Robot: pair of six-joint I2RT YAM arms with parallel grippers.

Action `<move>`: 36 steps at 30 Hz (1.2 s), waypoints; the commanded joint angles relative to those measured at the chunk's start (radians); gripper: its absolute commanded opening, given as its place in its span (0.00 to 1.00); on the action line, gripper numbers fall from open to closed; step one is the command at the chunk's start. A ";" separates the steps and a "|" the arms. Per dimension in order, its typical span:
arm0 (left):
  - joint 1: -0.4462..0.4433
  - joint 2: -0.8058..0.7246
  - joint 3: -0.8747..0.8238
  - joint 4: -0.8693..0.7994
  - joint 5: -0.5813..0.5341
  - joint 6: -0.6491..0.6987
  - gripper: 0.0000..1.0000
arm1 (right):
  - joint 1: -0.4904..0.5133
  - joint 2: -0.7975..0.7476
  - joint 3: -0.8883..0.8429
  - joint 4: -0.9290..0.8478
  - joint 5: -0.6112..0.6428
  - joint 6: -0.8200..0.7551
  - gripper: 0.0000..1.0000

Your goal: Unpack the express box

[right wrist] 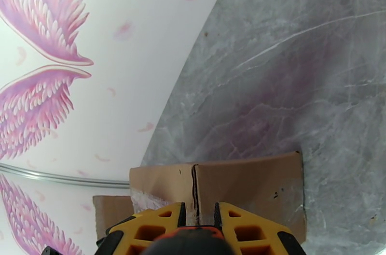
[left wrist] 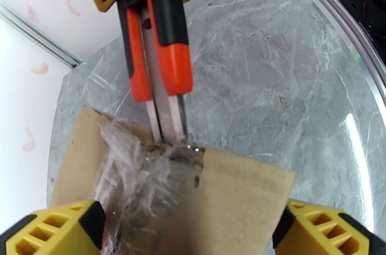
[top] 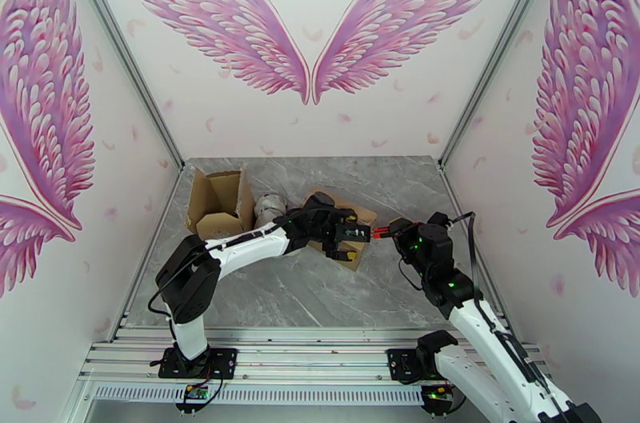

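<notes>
So, the setup: a grey marble tabletop, and toward the back left there's an open carton standing with its flaps up. From above I can't see whether anything's in it. Just beside that sits a pale wrapped bundle, which might be something out of a box, though I can't say. The one I'm actually working on is the express box, a flat cardboard parcel lying near the middle of the tabletop. It's closed, so whatever's inside is hidden. My left tool has its fingers spread wide to either side of the box, and I honestly can't tell if they're pinching it or just straddling it. My right tool is clenched on a thin strip, pale and blade-like (a cutter, I'd guess). Its tip touches the box edge right where the clear tape is bunched up and wrinkled. Progress-wise I'd call this early: the tape looks torn at that edge, but the flaps are shut and nothing's come out of this box. Left to do, as I see it: get through the seam, fold the flaps back, lift out the contents.
</notes>
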 commanded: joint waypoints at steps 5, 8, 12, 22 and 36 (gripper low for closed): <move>0.054 0.040 0.097 0.103 -0.148 -0.073 0.93 | -0.027 0.012 0.044 -0.191 -0.409 -0.078 0.00; 0.067 0.039 0.103 0.088 -0.137 -0.086 0.93 | -0.046 0.032 0.081 -0.250 -0.453 -0.155 0.00; 0.085 0.039 0.112 0.054 -0.119 -0.075 0.93 | -0.104 0.038 0.094 -0.267 -0.530 -0.194 0.00; 0.098 0.055 0.119 -0.061 -0.088 0.005 0.91 | -0.244 0.037 0.098 -0.249 -0.707 -0.230 0.00; 0.109 0.078 0.112 -0.082 -0.097 0.006 0.91 | -0.340 0.091 0.157 -0.316 -0.920 -0.339 0.00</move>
